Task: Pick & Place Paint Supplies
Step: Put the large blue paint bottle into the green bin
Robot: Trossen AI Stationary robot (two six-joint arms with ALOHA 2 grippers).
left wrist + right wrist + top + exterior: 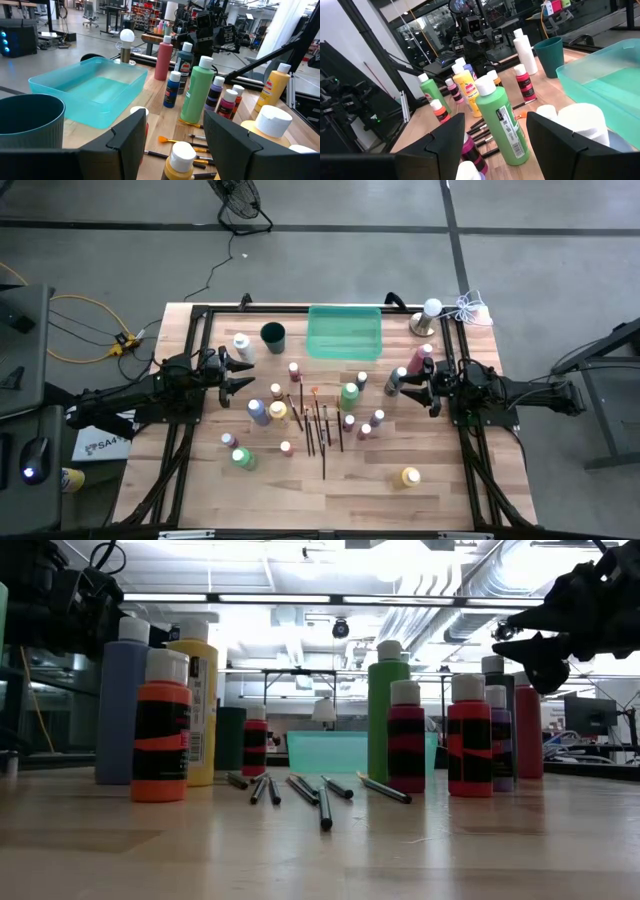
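Note:
Many small paint bottles stand upright on the wooden table, among them a tall green one, a yellow one and a white one. Several thin dark-handled brushes lie flat in the middle. My left gripper hovers level at the table's left side, open, pointing at the bottles. My right gripper hovers level at the right side, open, facing the green bottle. Neither has anything between its fingers.
A translucent green tray sits at the far middle, with a dark round cup to its left. A white-bulbed lamp stands at the far right corner. Black frame rails run along the table's edges. Bare wood lies near the front edge.

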